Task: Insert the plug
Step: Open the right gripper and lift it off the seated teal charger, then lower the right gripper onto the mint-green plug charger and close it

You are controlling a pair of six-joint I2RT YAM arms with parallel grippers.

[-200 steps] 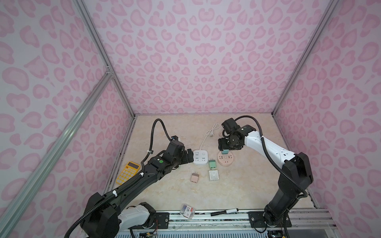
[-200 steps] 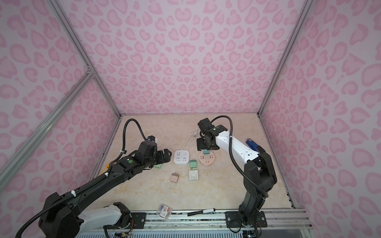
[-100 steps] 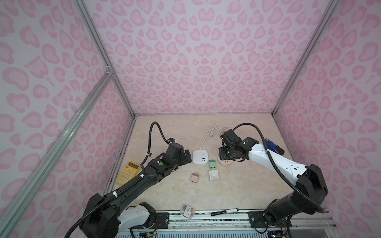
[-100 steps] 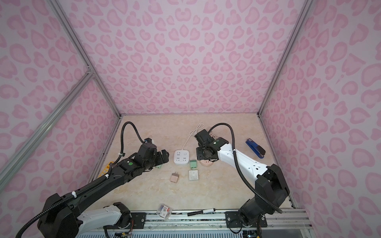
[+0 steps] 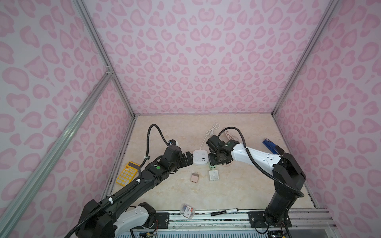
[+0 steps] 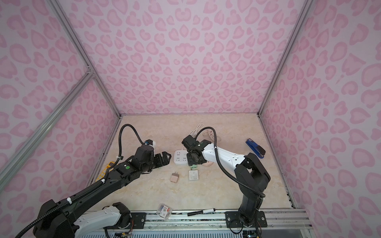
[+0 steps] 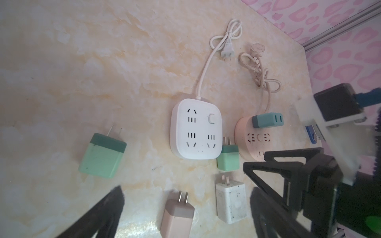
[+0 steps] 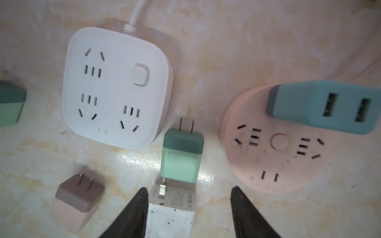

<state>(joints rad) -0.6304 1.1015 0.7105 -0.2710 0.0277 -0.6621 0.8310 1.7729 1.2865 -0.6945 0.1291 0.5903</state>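
A small green plug (image 8: 181, 158) lies flat on the table between the white square power strip (image 8: 115, 86) and the round pink power strip (image 8: 274, 148), prongs pointing away. My right gripper (image 8: 189, 188) hovers above and just in front of it, open, and the top of a white plug (image 8: 171, 218) lies under the gap. A teal plug (image 8: 321, 107) stands inserted in the pink strip. My left gripper (image 7: 187, 189) is open wide to the left of the white strip (image 5: 200, 157) and holds nothing. A pink plug (image 7: 177, 216) lies on the table below it. In both top views my right gripper (image 5: 213, 162) covers the green plug.
A larger green plug (image 7: 103, 156) lies left of the white strip. Both strips' coiled cords (image 7: 226, 39) lie behind them. A yellow calculator (image 5: 126, 174) is by the left wall and a blue stapler (image 5: 272, 146) at the right. A marker (image 5: 224, 211) and a small box (image 5: 187, 210) lie at the front edge.
My right arm has swung from above the round pink strip toward the front and left, down over the small green plug, and its jaws have narrowed. The left arm has barely moved.
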